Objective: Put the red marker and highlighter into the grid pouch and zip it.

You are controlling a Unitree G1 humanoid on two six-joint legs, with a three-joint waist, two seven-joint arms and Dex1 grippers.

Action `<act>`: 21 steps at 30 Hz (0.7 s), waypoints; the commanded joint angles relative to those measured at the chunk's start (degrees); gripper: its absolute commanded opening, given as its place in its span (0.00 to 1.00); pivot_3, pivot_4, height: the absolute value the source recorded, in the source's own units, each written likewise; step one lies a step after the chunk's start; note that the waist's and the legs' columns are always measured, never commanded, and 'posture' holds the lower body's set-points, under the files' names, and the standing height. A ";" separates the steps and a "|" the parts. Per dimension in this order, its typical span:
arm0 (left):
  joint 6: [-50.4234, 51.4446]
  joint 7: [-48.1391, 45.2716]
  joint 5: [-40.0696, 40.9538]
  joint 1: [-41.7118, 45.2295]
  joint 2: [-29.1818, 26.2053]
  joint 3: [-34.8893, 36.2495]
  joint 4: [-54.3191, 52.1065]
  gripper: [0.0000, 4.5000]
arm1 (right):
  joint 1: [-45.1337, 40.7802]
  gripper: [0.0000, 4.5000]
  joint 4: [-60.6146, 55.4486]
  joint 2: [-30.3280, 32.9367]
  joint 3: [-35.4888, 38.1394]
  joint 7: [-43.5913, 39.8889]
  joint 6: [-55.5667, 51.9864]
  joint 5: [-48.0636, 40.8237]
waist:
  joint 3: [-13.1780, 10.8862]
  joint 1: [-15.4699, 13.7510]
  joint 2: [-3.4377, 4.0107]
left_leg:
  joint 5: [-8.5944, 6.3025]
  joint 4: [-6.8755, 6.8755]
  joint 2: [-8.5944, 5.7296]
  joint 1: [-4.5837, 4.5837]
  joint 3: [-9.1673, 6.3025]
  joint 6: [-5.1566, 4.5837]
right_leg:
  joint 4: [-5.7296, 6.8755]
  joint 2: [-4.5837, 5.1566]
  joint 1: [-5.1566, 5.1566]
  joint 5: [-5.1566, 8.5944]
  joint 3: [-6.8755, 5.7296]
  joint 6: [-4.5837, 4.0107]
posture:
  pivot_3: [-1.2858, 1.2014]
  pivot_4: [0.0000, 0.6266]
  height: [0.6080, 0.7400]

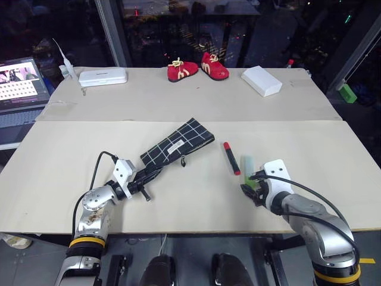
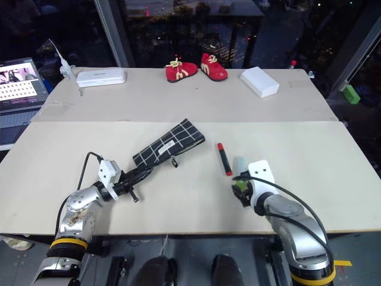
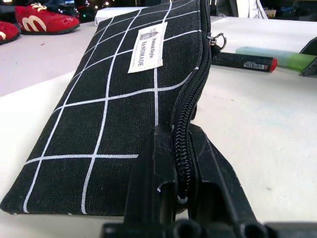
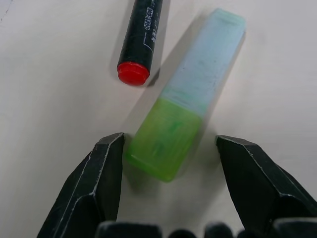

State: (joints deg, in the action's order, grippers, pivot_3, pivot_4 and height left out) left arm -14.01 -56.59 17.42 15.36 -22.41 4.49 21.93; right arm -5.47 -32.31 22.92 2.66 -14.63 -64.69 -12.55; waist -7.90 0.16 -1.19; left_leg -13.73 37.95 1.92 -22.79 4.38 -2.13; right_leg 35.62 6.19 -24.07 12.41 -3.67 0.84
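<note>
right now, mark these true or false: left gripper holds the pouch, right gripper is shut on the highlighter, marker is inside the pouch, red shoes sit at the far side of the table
1. The left gripper is shut on the grid pouch: true, at its zipper edge.
2. The right gripper is shut on the highlighter: false, its fingers stand open on either side of the green end.
3. The red marker is inside the pouch: false, it lies on the table beside the highlighter.
4. Red shoes sit at the far side: true.

Work surface: a beige table [image 1: 71, 155] made of two boards joined along a seam. Behind it, dark glazing [image 1: 178, 30] with a grey mullion [image 1: 112, 30] — small lights reflected. A lit laptop screen [image 1: 21, 80] sits far left; dark floor beyond.
</note>
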 commanded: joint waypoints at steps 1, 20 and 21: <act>-0.35 0.47 1.00 -0.21 0.09 0.44 -2.41 0.00 | 1.38 0.72 4.69 0.39 0.46 1.44 2.01 1.90 | 0.13 -0.01 -0.19 | 0.00 0.00 0.01 0.03 -0.01 0.00 | -0.01 0.00 0.03 0.01 0.00 0.01 | 0.52 0.24 1.00; -0.24 1.05 1.21 -0.10 0.13 0.16 -2.97 0.00 | -4.07 0.22 11.89 1.17 7.70 3.80 7.60 2.24 | 0.19 -0.77 -0.25 | 0.00 0.00 0.03 0.04 -0.04 -0.01 | -0.19 0.01 0.11 -0.01 0.01 -0.01 | 0.52 0.24 1.00; -0.21 0.97 1.23 -0.09 0.06 0.15 -2.97 0.00 | -6.38 0.22 12.56 0.86 9.60 3.47 9.18 1.03 | 0.19 -0.80 -0.25 | 0.00 0.00 0.03 0.00 -0.04 -0.01 | -0.19 0.01 0.07 -0.01 0.00 -0.01 | 0.52 0.24 1.00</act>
State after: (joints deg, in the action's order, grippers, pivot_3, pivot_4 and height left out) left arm -13.93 -55.69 17.99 14.96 -22.17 4.38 20.97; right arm -9.45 -20.94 23.34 8.51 -12.12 -57.64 -11.82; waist -7.71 -0.64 -1.44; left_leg -13.73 37.95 1.94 -22.83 4.34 -2.14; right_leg 35.43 6.20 -24.04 12.40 -3.67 0.82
